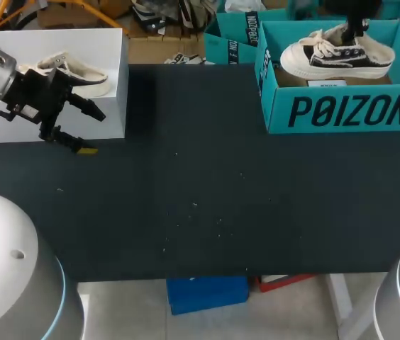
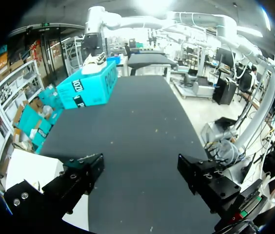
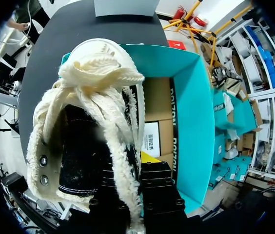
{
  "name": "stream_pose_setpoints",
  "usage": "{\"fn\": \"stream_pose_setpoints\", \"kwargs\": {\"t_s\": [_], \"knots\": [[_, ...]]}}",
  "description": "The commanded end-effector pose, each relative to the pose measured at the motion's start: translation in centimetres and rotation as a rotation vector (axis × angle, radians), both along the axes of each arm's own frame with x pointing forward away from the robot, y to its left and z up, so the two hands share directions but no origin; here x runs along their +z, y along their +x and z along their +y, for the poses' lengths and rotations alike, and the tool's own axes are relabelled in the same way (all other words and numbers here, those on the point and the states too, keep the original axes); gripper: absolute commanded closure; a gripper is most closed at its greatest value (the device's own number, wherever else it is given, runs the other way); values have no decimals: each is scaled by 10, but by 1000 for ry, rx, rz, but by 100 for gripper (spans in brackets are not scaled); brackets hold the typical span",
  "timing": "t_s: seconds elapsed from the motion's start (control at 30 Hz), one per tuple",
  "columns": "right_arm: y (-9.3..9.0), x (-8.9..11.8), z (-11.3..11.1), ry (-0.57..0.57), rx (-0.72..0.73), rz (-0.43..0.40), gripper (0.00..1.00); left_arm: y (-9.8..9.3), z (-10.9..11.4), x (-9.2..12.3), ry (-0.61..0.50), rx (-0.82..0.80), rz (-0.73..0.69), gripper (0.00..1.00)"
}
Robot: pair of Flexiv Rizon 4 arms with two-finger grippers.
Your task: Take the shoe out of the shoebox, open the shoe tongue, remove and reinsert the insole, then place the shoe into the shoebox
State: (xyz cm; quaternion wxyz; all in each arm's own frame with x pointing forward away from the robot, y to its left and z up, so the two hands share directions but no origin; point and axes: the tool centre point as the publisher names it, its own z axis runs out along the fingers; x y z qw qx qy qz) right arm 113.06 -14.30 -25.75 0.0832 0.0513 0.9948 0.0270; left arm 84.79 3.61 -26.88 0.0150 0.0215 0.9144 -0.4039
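Observation:
A black-and-cream lace-up shoe (image 1: 338,57) hangs with its sole level with the rim of the teal shoebox (image 1: 349,113) at the table's far right. My right gripper (image 1: 354,30) comes down from above and is shut on the shoe at its opening. In the right wrist view the shoe (image 3: 93,136) fills the space ahead of the right gripper (image 3: 127,192), with the teal shoebox (image 3: 191,122) under it. My left gripper (image 1: 90,133) stands open and empty at the far left, in front of a white box (image 1: 111,106). From the left wrist the left gripper (image 2: 140,170) looks across the table to the shoebox (image 2: 88,87).
A second shoe (image 1: 72,71) of the same kind lies in the white box. More teal boxes (image 1: 232,39) stand behind the table's far edge. The dark tabletop (image 1: 207,184) spreads between the two arms.

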Motion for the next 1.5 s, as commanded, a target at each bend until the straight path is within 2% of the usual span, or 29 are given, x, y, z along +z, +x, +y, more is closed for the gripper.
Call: {"fn": "stream_pose_setpoints", "kwargs": {"t_s": [0.03,0.43,0.83,1.1,1.43,1.47,1.5], "knots": [[3,-16,-3,3,-7,9,100,-1,0,0,5,1,-1,0],[2,-60,-5,-8,-26,27,100,-1,0,0,5,1,-1,0],[4,-100,9,8,-27,42,100,-1,0,0,5,1,-1,0],[-7,-116,6,4,-22,81,100,-1,0,0,5,1,-1,0],[-12,-126,5,-11,-17,97,100,-1,0,0,5,1,-1,0],[-12,-127,5,-12,-18,101,82,-1,0,0,5,1,-1,0],[-12,-128,5,-16,-20,115,29,-1,0,0,5,1,-1,0]]}}
